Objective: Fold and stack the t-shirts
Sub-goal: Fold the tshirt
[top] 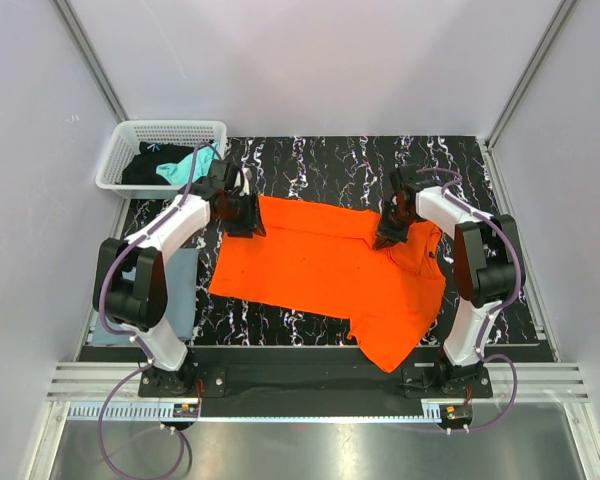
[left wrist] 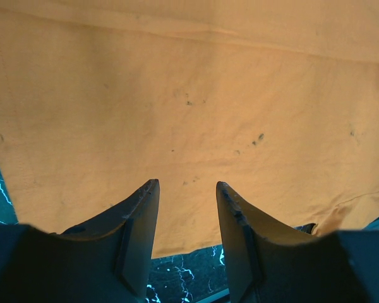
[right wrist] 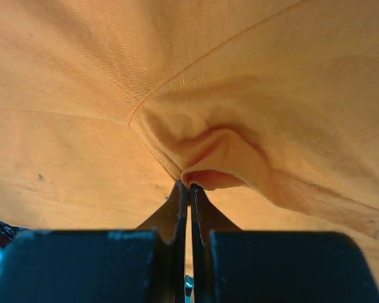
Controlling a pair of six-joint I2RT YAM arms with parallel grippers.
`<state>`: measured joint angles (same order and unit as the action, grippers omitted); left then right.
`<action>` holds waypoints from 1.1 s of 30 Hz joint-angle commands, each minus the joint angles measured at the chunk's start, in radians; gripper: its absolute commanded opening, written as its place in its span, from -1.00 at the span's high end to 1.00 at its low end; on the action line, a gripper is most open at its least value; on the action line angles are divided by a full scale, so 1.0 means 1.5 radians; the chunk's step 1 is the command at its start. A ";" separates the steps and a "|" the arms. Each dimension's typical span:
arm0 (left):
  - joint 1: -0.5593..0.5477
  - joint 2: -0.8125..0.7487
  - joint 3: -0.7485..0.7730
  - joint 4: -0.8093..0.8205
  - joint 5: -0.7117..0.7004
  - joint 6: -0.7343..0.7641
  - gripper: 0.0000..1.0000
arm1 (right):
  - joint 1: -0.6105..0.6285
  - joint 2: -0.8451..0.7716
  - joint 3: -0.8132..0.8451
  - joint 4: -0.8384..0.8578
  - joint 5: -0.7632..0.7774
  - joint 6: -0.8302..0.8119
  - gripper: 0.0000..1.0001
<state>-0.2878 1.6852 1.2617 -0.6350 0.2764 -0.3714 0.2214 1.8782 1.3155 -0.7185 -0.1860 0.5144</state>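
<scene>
Inside the right claw, a fold of orange t-shirt lies hidden.

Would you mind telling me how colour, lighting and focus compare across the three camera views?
Top external: even and sharp, the orange t-shirt saturated, mild glare on the steel strip. Left wrist: the shirt looks pale yellow-orange, the left fingers dark and shadowed. Right wrist: same pale cast, the right fingers nearly black, the pinched fold in focus.
</scene>
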 commanded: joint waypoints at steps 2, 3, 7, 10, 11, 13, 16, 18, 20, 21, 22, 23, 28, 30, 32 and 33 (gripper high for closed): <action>0.012 0.009 0.034 0.013 -0.005 -0.006 0.07 | 0.009 -0.031 -0.011 -0.010 -0.014 0.034 1.00; 0.017 0.011 0.036 0.013 -0.004 -0.007 0.07 | 0.010 -0.030 -0.016 -0.008 -0.015 0.044 1.00; 0.027 0.019 0.051 0.013 -0.005 -0.009 0.07 | 0.012 -0.022 -0.035 0.008 -0.035 0.073 1.00; 0.032 0.028 0.064 0.014 -0.004 -0.012 0.07 | 0.012 -0.012 -0.058 0.028 -0.055 0.092 1.00; 0.034 0.036 0.068 0.014 -0.004 -0.014 0.07 | 0.011 -0.003 -0.062 0.035 -0.061 0.101 1.00; 0.036 0.045 0.084 0.014 -0.002 -0.016 0.07 | 0.012 0.005 -0.063 0.042 -0.071 0.100 0.91; 0.038 0.069 0.108 0.014 -0.003 -0.019 0.07 | 0.011 0.001 -0.041 0.019 -0.070 0.076 0.65; 0.038 0.083 0.125 0.015 -0.008 -0.019 0.07 | 0.007 -0.031 -0.013 -0.026 -0.036 0.046 0.29; 0.038 0.110 0.138 0.017 -0.015 -0.019 0.07 | -0.012 -0.078 -0.006 -0.042 0.014 0.012 0.02; 0.039 0.118 0.151 0.018 -0.018 -0.019 0.07 | -0.027 -0.092 -0.003 -0.049 0.033 0.002 -0.08; 0.040 0.138 0.157 0.021 -0.022 -0.020 0.07 | -0.041 -0.105 -0.003 -0.049 0.050 -0.008 -0.18; 0.038 0.146 0.166 0.024 -0.030 -0.022 0.07 | -0.078 -0.115 -0.003 -0.050 0.074 -0.027 -0.28; 0.047 0.201 0.203 0.056 -0.038 -0.036 0.07 | -0.179 -0.063 0.064 -0.046 0.106 -0.068 -0.41; 0.054 0.225 0.218 0.057 -0.035 -0.043 0.07 | -0.195 -0.036 0.083 -0.044 0.120 -0.077 -0.40; 0.056 0.240 0.240 0.060 -0.032 -0.048 0.07 | -0.211 -0.023 0.110 -0.040 0.121 -0.082 -0.32; 0.060 0.254 0.252 0.061 -0.030 -0.051 0.07 | -0.214 -0.011 0.117 -0.036 0.120 -0.087 -0.27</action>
<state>-0.2146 2.0422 1.5646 -0.5941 0.2390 -0.4240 -0.0929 1.8206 1.4361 -0.7742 -0.0494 0.4343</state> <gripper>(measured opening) 0.463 0.663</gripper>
